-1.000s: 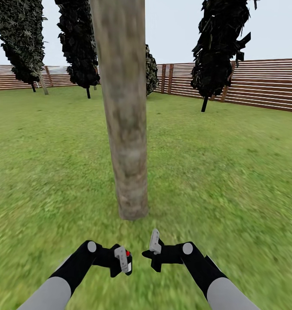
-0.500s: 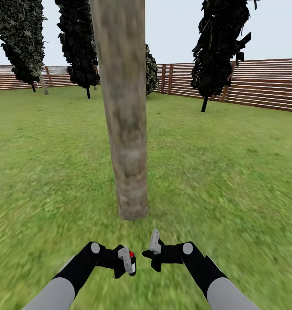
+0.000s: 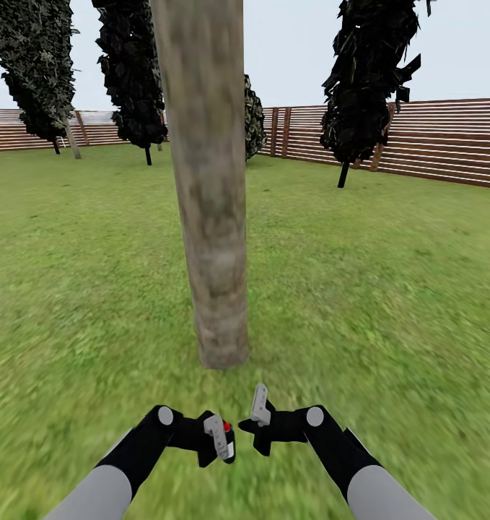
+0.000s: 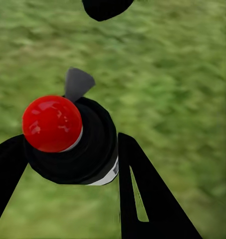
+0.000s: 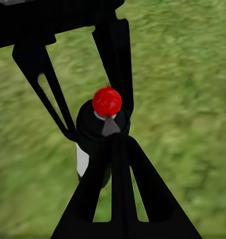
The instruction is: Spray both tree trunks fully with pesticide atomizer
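Green grass floor (image 3: 389,289) — tree trunk (image 3: 208,217) rooted there.

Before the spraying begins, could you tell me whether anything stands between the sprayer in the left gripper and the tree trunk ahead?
Nothing visible does: only open grass lies between the sprayer, held in the left gripper, and the trunk.

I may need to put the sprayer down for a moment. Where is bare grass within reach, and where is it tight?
Open grass right of the tree trunk, and left of it too. Tight spot: between the left gripper, holding the atomizer, and the right gripper, below the trunk's base.
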Controlling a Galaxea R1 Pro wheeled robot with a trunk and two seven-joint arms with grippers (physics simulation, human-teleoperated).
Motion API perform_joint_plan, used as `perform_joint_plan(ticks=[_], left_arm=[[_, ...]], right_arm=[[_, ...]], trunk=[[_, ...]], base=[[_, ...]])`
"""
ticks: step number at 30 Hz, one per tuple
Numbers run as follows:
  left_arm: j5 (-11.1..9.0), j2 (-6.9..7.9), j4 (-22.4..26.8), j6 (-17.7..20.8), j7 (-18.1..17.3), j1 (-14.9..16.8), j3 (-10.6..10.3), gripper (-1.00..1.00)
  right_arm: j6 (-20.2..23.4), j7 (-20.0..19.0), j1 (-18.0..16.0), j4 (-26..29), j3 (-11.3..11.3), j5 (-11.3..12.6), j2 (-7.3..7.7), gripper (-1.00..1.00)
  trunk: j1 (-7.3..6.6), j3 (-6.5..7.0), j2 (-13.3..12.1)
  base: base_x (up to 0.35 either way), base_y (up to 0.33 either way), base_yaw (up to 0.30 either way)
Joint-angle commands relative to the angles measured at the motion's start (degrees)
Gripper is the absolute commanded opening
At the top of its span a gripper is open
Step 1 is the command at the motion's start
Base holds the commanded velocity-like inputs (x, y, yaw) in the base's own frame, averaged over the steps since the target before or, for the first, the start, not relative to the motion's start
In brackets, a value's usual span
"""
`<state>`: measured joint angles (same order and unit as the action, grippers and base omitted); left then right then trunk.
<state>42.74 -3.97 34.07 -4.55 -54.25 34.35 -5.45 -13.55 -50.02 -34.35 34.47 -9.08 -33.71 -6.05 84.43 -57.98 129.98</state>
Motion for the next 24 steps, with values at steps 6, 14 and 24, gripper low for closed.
perform_joint_plan(ticks=[6, 14, 24], left_arm=[[0.4, -0.54, 0.0, -0.5, -0.4, 0.0, 0.0, -1.00], [0.3, -0.64, 0.0, -0.6, -0.6, 0.1, 0.1, -1.00], [0.4, -1.62, -1.8, -1.1, -0.6, 0.0, 0.0, -1.00]], right_arm=[[-0.3, 0.0, 0.0, 0.1, 0.1, -0.6, -0.02, -1.00], [-0.4, 0.0, 0.0, 0.1, 0.1, -0.6, -0.02, -1.00], [-0.4, 0.0, 0.0, 0.0, 0.1, -0.6, -0.02, -1.00]], trunk=[[-0.01, -0.05, 0.0], [-0.01, -0.05, 0.0], [-0.01, -0.05, 0.0]], base=[[0.000, 0.000, 0.000], [0.000, 0.000, 0.000], [0.000, 0.000, 0.000]])
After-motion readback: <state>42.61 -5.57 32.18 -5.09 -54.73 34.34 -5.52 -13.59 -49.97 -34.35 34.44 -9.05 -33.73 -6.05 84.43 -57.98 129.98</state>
